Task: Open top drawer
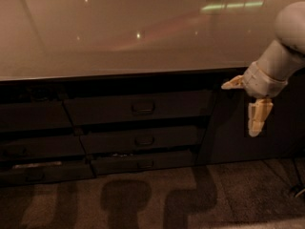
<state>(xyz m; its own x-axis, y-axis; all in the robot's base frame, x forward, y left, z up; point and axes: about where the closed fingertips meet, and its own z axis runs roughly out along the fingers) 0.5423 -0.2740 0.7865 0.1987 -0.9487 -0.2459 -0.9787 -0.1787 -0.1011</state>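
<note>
The top drawer (105, 109) is a wide dark front just under the counter edge, with a small loop handle (143, 108) at its centre. It looks pushed in. My gripper (242, 108) hangs at the right on a pale arm, in front of the dark cabinet door, to the right of the drawer at about handle height. Its two cream fingers are spread apart and hold nothing; one finger (232, 84) points left and the other (257, 119) points down. It does not touch the drawer or its handle.
A glossy beige countertop (119, 37) spans the top. Two shorter drawer fronts (143, 140) (143, 164) sit below the top drawer. More dark drawers (33, 118) stand at the left. A dark cabinet door (224, 137) is at the right. Carpet (143, 199) lies below.
</note>
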